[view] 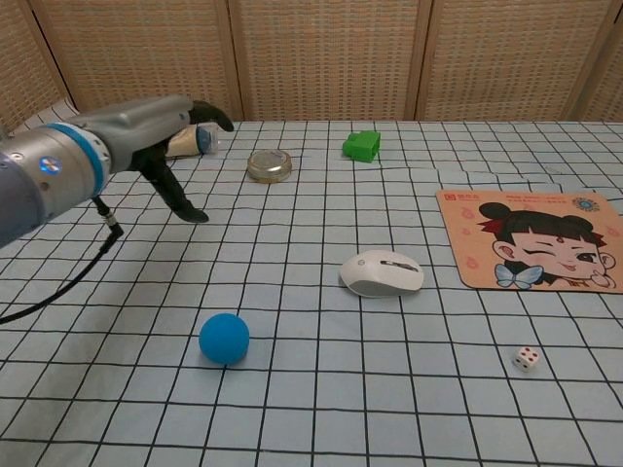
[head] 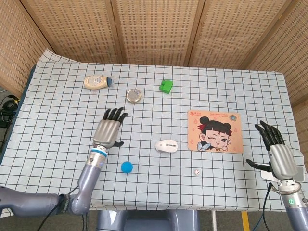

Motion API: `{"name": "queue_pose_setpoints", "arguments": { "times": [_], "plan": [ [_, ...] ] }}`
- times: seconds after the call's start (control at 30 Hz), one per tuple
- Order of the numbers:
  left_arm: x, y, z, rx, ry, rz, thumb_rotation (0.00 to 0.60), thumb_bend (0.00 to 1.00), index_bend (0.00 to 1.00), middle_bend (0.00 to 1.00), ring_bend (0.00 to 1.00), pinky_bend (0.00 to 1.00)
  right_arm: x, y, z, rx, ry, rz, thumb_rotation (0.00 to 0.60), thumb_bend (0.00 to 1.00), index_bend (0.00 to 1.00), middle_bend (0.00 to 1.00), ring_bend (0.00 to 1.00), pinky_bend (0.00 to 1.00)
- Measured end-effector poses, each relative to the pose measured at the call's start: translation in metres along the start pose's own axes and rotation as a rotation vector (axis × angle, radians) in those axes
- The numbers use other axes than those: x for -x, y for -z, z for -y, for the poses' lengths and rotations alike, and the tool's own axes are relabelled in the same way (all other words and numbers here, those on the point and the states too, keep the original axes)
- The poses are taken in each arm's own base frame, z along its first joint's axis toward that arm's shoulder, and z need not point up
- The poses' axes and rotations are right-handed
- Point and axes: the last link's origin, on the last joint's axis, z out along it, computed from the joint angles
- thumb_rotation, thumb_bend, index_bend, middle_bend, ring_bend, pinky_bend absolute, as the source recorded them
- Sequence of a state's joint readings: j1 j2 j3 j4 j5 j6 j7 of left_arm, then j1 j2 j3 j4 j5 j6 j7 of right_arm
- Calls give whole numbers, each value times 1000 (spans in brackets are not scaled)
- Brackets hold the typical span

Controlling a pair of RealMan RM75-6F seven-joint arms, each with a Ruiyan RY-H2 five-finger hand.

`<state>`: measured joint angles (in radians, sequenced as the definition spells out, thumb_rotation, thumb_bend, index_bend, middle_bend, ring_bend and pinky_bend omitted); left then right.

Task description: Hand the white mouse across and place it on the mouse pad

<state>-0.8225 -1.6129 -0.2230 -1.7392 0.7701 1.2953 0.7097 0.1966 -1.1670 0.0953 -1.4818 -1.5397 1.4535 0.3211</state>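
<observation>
Looking left to right: your left robot hand (head: 108,131) hovers released, fingers spread, above the checked bench (head: 57,110), holding nothing. The white mouse (head: 166,145) lies free on the cloth, just left of the mouse pad (head: 215,131), probably set there within your other arm's reach. Your right robot hand (head: 278,156) waits unclenched and empty at the bench's right edge.

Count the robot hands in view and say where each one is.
2. The left hand hovers open over the cloth, left of the white mouse. The right hand is open at the table's right edge, beyond the mouse pad; only the head view shows it.
</observation>
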Motion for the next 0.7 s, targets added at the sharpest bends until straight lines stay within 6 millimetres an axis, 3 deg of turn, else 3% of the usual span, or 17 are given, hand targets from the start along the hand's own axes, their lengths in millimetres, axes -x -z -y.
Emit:
{"name": "queue_pose_setpoints", "arguments": {
  "times": [0.2, 0.33, 0.53, 0.7],
  "plan": [
    [-10, 45, 68, -79, 10, -107, 600, 130, 136, 0, 0, 0, 5, -1, 1, 5, 27, 7, 600, 179, 16, 0, 0, 0],
    [-11, 86, 107, -124, 6, -166, 600, 129, 135, 0, 0, 0, 9, -1, 3, 3, 40, 16, 600, 179, 20, 0, 0, 0],
    [-7, 143, 145, -181, 27, -198, 600, 129, 135, 0, 0, 0, 16, -1, 8, -9, 65, 29, 600, 179, 35, 0, 0, 0],
    [-8, 161, 162, -202, 42, -217, 600, 129, 135, 0, 0, 0, 24, -6, 21, -30, 66, 34, 600, 178, 79, 0, 0, 0]
  ]
}}
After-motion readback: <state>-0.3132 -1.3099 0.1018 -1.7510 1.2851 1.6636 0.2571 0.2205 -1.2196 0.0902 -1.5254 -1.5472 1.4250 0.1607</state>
